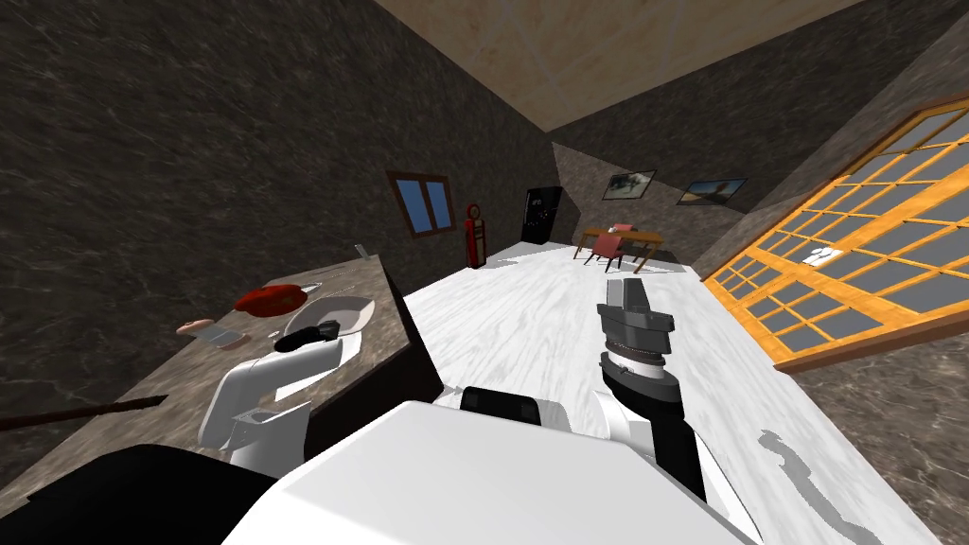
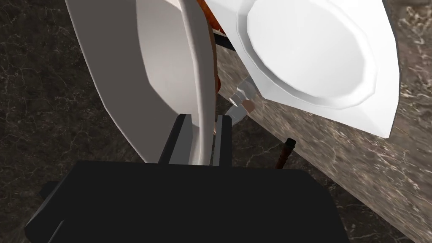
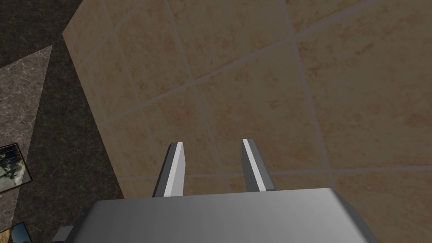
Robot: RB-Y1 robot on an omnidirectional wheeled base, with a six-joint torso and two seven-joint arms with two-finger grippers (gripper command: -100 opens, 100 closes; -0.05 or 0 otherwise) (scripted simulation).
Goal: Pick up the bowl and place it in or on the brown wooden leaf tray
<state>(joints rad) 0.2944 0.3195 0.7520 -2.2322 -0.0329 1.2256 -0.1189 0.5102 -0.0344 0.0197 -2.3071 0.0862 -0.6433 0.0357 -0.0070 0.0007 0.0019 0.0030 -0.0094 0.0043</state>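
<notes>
bowl [image 2: 162,67] pinched between left jaws

The head camera, about upright, looks forward across the room, with the worktop [image 1: 180,378] on its left and the floor [image 1: 530,322] ahead. The left wrist camera sits very close to the bowl [image 2: 168,76], facing the worktop's edge. Both views share these. The right wrist camera faces the ceiling [image 3: 274,84].
</notes>
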